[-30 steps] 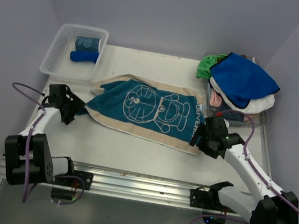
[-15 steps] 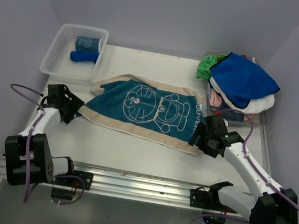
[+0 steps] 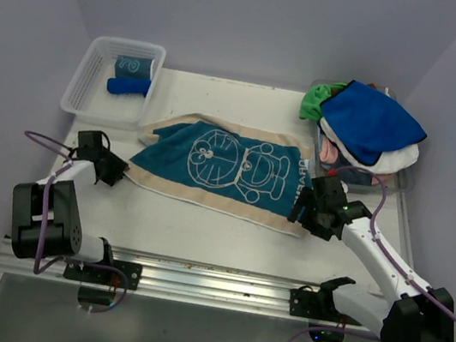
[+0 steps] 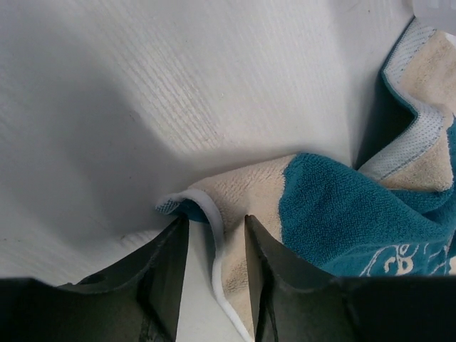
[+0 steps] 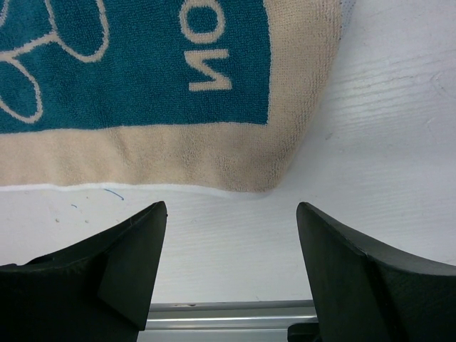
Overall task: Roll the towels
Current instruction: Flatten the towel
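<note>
The teal and beige towel (image 3: 229,167) lies flat across the table's middle. Its left corner (image 4: 235,199) is curled up. My left gripper (image 3: 115,172) (image 4: 215,221) has its jaws drawn narrow, closing around the white hem of that corner. My right gripper (image 3: 301,210) (image 5: 231,206) hovers open above the bare table just in front of the towel's near right corner (image 5: 285,157), with nothing between its fingers. More towels are heaped at the back right: royal blue (image 3: 370,120) on top, green (image 3: 315,102), white (image 3: 390,162) and pink (image 3: 328,152).
A clear mesh basket (image 3: 81,87) at the back left holds a rolled blue towel (image 3: 129,86) and a rolled teal one (image 3: 132,65). A metal rail (image 3: 212,273) runs along the table's near edge. Grey walls close in the sides and back.
My left gripper has come down at the towel's left corner and its jaws have drawn together around the hem. The right arm has barely moved.
</note>
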